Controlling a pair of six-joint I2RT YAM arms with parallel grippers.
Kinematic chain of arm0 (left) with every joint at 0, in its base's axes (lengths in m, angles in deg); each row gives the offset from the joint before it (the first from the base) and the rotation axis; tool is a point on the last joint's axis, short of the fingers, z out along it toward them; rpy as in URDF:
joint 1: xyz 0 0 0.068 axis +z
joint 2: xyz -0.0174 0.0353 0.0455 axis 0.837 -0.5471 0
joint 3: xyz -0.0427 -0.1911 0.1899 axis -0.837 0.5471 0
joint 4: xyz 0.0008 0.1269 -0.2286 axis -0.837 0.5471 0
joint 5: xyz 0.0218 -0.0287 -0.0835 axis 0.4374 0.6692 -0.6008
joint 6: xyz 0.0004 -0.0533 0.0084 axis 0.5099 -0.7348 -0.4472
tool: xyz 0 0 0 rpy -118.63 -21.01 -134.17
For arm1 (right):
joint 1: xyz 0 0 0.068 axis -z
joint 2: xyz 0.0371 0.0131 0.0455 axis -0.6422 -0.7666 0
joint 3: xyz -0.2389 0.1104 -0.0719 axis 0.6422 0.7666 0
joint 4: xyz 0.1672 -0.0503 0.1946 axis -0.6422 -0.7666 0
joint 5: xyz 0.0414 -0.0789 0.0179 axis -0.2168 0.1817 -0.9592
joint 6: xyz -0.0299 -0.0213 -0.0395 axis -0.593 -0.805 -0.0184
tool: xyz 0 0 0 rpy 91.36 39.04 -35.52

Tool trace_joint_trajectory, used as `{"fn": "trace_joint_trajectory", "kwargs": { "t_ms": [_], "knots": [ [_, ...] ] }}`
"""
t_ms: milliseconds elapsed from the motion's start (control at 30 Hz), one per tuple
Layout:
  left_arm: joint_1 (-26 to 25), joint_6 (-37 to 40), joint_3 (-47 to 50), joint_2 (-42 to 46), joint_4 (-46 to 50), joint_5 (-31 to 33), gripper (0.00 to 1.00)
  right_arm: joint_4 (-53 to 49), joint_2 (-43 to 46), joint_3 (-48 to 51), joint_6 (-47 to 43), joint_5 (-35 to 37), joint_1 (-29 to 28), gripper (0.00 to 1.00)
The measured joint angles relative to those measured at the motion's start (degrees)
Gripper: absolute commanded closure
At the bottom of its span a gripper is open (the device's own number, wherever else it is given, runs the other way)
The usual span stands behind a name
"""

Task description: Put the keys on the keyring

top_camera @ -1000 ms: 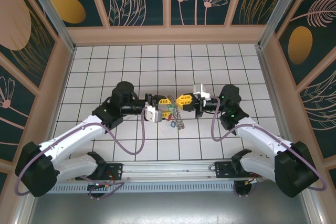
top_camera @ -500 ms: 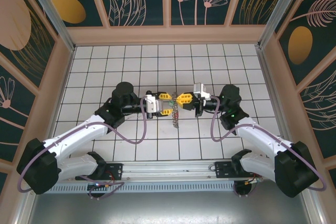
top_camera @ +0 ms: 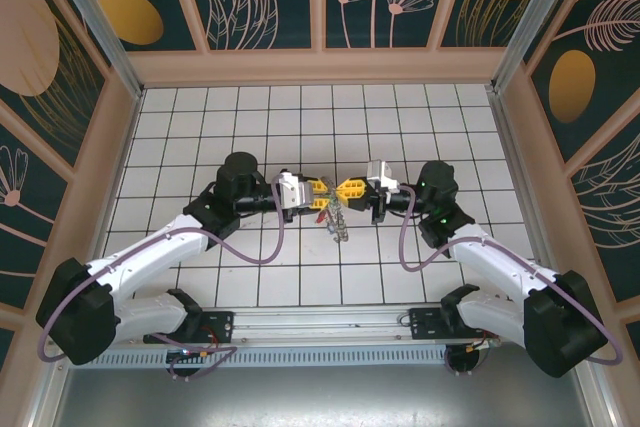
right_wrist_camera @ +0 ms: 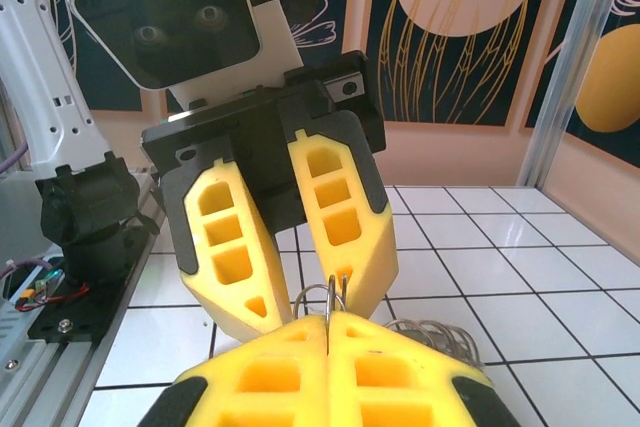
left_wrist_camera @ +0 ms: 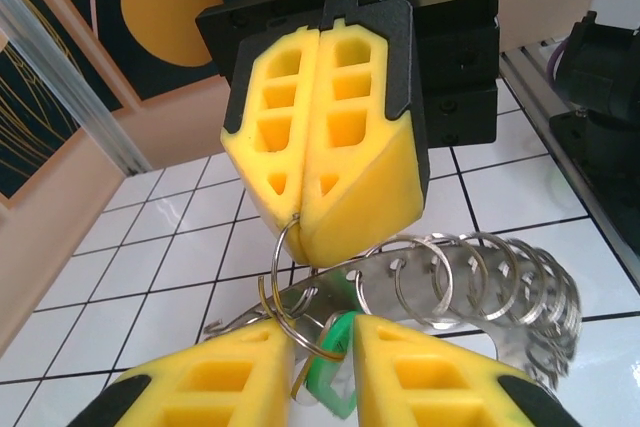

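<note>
Two end effectors meet tip to tip above the middle of the tabletop [top_camera: 200, 127]. On one side the right end effector [top_camera: 350, 190] is clamped fully on one loop of the keyring [top_camera: 339, 222], whose length droops from that pinch toward the arm bases. Facing it, the left end effector [top_camera: 320, 190] has narrowed onto the green key [left_wrist_camera: 325, 375], apparently pinching its head just beside the held loop; its blade direction is hidden
</note>
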Motion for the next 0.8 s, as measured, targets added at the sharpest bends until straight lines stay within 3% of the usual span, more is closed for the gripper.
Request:
{"fn": "trace_joint_trajectory", "kwargs": {
  "t_ms": [267,467,667,800],
  "knots": [
    [-0.02,-0.52,-0.07,0.0,-0.02,0.7,0.73,-1.92,0.0,-0.59,-2.29,0.09,-0.33,1.0],
    [-0.24,-1.05,-0.5,0.0,-0.22,0.7,0.76,-5.11,0.0,-1.09,-5.29,0.94,-2.1,1.0],
    [-0.26,-1.62,-0.7,-0.26,1.03,-0.24,0.99,-6.12,0.0,-1.18,-6.73,2.19,-2.14,1.0],
    [-0.2,-1.31,-1.46,-0.52,2.4,-0.24,1.0,-6.23,0.0,-1.18,-7.17,2.6,-2.14,1.0]
  ]
}}
